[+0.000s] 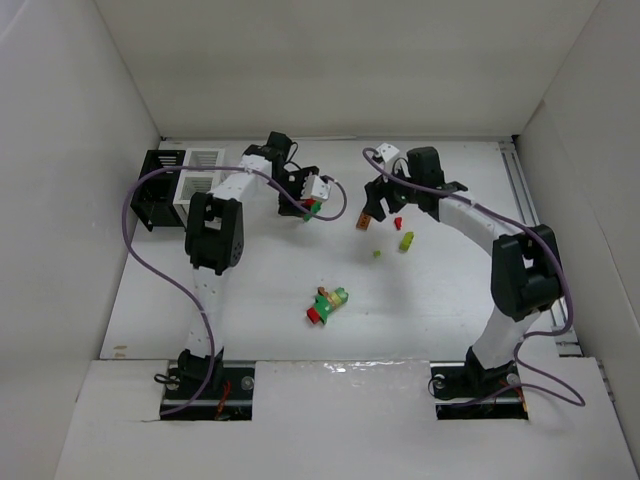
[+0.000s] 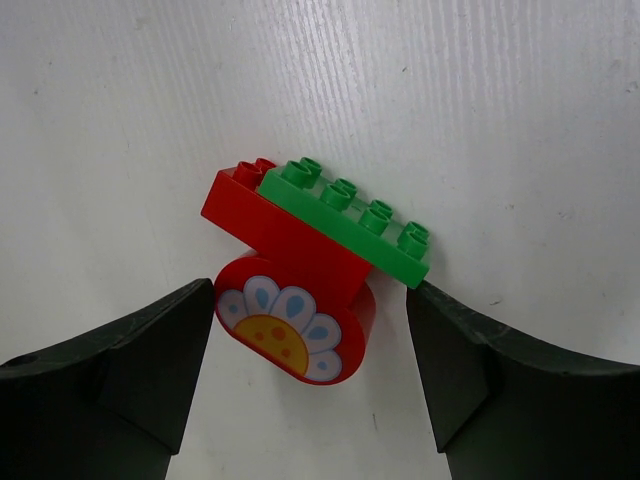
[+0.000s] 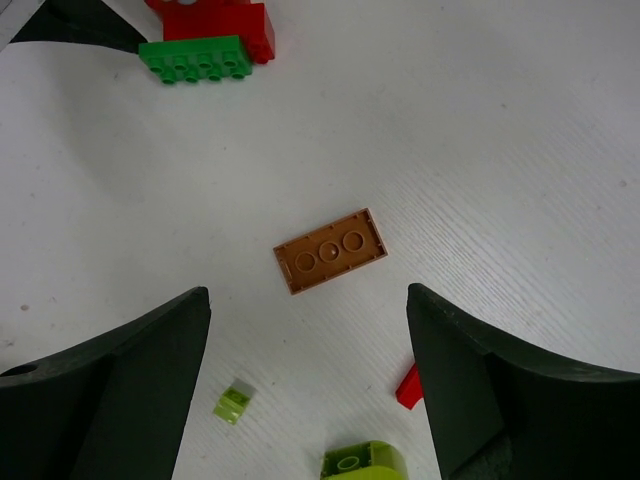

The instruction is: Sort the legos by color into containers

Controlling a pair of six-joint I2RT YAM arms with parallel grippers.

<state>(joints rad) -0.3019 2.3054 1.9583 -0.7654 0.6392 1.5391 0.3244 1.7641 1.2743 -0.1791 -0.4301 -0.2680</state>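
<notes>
One white desk [image 1: 250,300] carries everything. Two arms reach over it from the near edge: the left arm [image 1: 215,235] toward the far left, the right arm [image 1: 520,270] toward the far middle. In the far left corner a black bin [image 1: 158,192] and a white bin [image 1: 203,172] stand joined side by side, apart from the bricks.

The left gripper [image 2: 310,295] is spread wide. Its fingers flank a cluster on the desk: a red brick [image 2: 262,222] with a green brick [image 2: 350,215] on top and a red round piece [image 2: 295,330] bearing a flower. The right gripper [image 3: 308,293] is spread just as wide above a flat orange brick [image 3: 330,250] lying alone.

A mixed cluster [image 1: 327,303] sits mid-desk, near neither gripper. Near the orange brick lie a yellow-green brick [image 3: 362,462], a red bit [image 3: 408,387] and a tiny yellow-green piece [image 3: 232,402].
</notes>
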